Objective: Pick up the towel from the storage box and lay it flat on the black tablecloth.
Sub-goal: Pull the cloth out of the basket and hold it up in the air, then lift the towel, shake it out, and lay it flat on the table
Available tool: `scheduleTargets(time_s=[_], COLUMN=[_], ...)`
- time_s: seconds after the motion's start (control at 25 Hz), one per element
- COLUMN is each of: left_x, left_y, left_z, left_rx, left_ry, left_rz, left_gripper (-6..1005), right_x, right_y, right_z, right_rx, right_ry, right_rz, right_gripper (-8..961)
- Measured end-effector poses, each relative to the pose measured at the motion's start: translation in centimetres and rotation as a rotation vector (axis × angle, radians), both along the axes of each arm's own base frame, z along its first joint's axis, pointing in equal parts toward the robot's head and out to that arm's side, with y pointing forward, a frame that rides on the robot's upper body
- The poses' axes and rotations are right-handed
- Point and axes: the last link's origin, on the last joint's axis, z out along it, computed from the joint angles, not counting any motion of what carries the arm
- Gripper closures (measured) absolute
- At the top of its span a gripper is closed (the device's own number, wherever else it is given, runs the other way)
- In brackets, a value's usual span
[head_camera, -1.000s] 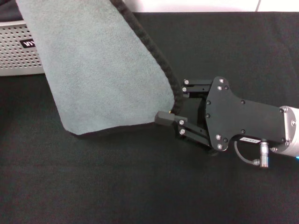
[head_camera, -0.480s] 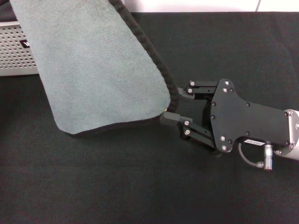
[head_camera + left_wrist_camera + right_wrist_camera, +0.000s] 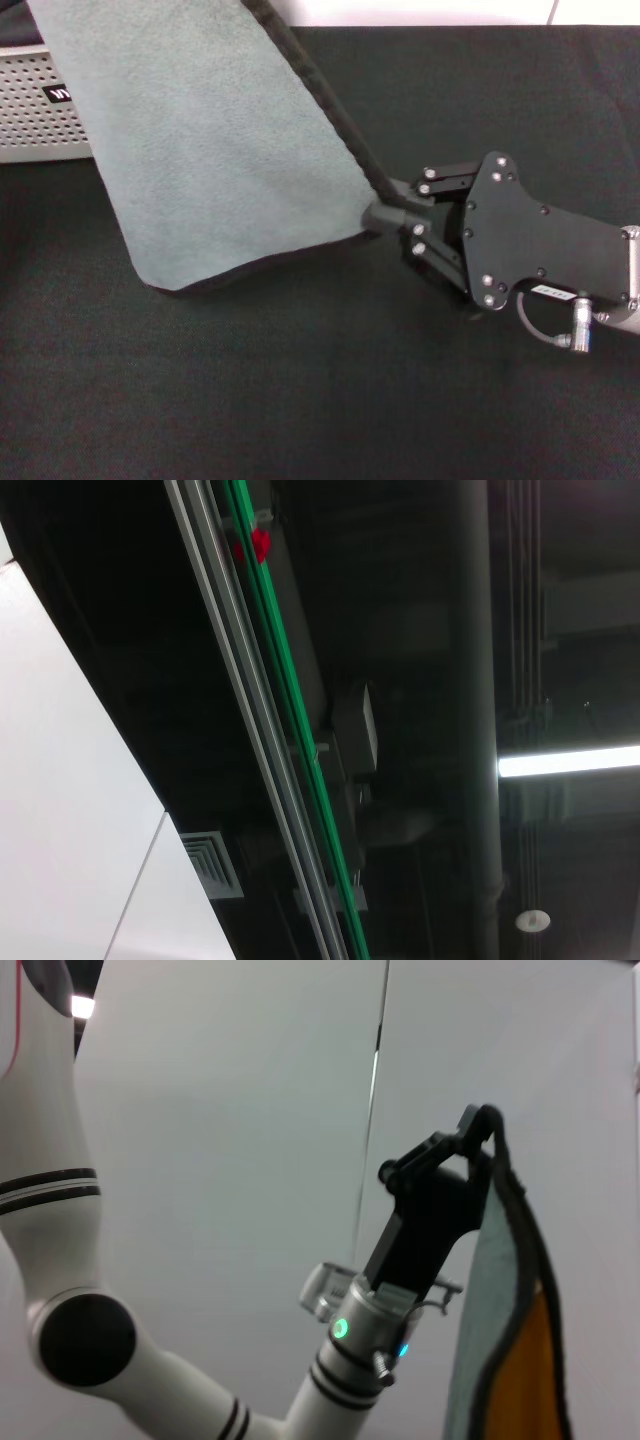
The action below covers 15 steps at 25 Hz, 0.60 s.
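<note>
The grey-teal towel (image 3: 220,150) hangs in the air over the black tablecloth (image 3: 300,390), its lower edge close to the cloth. My right gripper (image 3: 388,210) comes in from the right and is closing on the towel's lower right corner, at the black stitched edging. The right wrist view shows my left gripper (image 3: 479,1120) held high, pinching the towel (image 3: 492,1300) by its top corner so that it drapes down. The light grey storage box (image 3: 40,115) stands at the far left, partly hidden behind the towel.
The towel's back side shows orange in the right wrist view. A white wall runs behind the table's far edge (image 3: 450,25). The left wrist view shows only ceiling pipes and lights.
The right gripper's fingers were spread around the towel's lower right corner and are now closing on it. The gripper has shifted to the right, and the towel swung slightly.
</note>
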Motion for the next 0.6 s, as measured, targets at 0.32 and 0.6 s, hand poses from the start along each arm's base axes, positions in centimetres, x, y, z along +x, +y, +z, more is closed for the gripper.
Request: scheduleTargets(time_s=[0.32,0.6], left_x=[-0.6,-2.2], left_y=[-0.5,-1.6], left_z=[-0.2,-1.4], left_rx=[-0.003,-0.018], left_ry=[-0.002,0.028], left_rz=[0.019,0.083], left_gripper=[976,977], right_x=[0.7,0.7], right_y=[0.0,0.8], right_z=[0.8,1.9], right_rx=[0.089,0.094], right_ry=[0.046,0.077], right_rz=[-0.033,-0.075], right_gripper=[936,939])
